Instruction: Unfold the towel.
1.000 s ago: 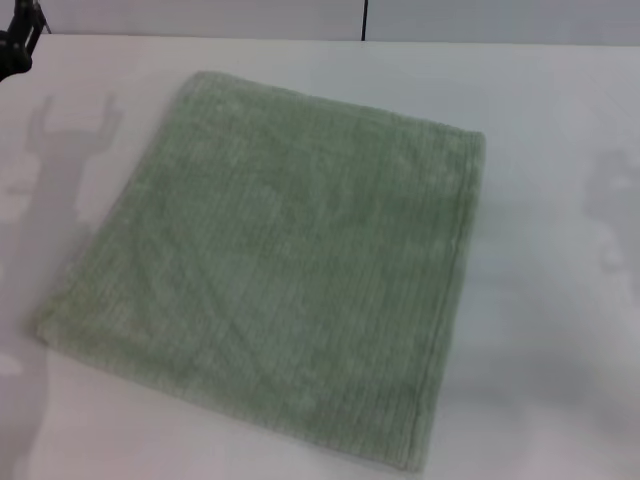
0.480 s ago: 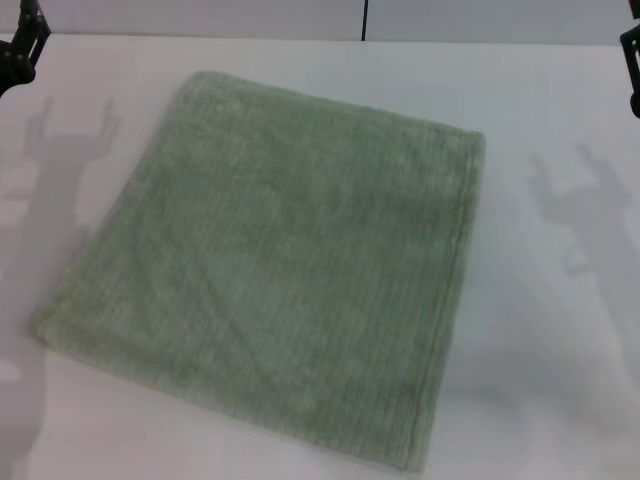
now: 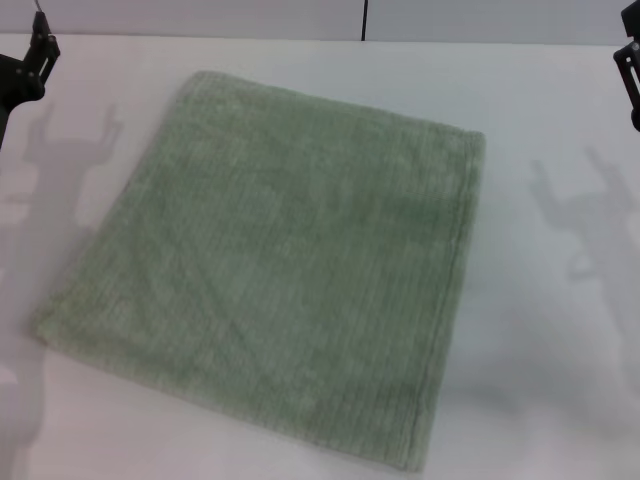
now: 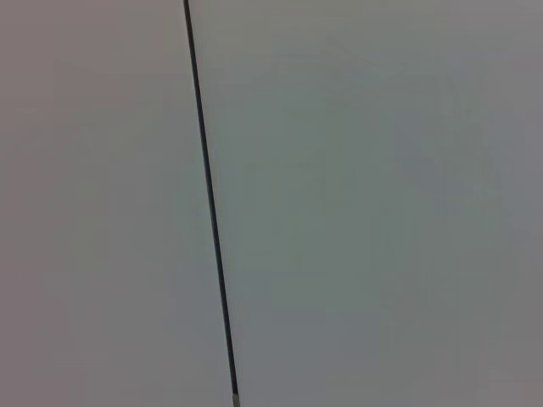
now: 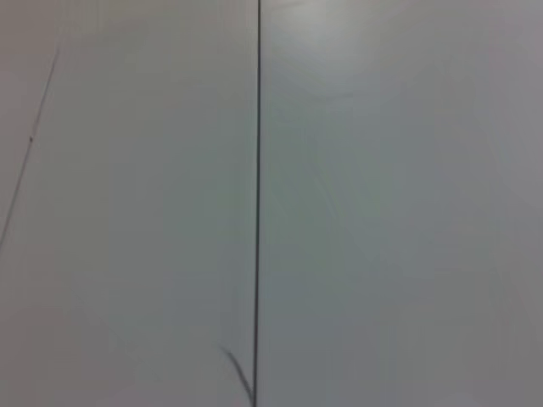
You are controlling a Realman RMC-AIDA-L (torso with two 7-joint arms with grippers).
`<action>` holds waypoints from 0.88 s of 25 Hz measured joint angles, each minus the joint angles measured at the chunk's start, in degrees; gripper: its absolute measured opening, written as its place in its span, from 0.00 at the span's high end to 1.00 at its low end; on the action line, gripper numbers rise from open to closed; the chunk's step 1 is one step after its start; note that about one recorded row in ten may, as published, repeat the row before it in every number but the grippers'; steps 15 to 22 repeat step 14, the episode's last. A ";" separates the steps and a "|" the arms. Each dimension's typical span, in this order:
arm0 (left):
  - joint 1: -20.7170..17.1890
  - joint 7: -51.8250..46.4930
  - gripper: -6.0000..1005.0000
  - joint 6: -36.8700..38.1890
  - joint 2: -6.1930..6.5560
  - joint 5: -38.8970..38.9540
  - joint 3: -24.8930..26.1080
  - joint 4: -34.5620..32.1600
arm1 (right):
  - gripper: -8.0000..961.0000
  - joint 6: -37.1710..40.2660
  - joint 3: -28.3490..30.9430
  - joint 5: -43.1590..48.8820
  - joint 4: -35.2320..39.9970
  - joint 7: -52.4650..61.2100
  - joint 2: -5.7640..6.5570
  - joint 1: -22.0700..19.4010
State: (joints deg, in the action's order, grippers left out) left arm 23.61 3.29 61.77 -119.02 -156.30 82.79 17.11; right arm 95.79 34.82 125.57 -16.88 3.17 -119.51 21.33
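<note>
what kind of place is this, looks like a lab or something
Probably a lab or test bench rather than a home: a bare white table holds only a green towel, plain seamed wall panels stand behind, and the left gripper and right gripper sit at the edges.

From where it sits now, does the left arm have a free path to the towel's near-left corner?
Probably yes. The left gripper sits at the far left edge, apart from the towel, with only bare table between it and that corner. The right gripper is far off.

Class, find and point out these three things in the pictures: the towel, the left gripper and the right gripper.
towel (image 3: 280, 270), head view, middle of the cloth.
left gripper (image 3: 30, 62), head view, dark part at the picture's edge.
right gripper (image 3: 630, 75), head view, dark part at the picture's edge.
</note>
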 joint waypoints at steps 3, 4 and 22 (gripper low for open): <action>0.15 0.10 0.16 -0.25 0.00 -0.25 -0.27 -0.75 | 0.25 -0.22 0.14 -0.16 -0.09 -0.54 -0.04 -0.34; 0.01 0.22 0.16 -0.28 -0.05 -0.25 -0.53 -0.79 | 0.25 -0.30 0.09 -0.20 0.01 -0.56 -0.01 -0.58; -2.00 0.07 0.16 0.64 -0.08 0.03 -2.78 -0.68 | 0.25 0.27 0.51 -0.27 0.23 -0.60 0.05 -1.52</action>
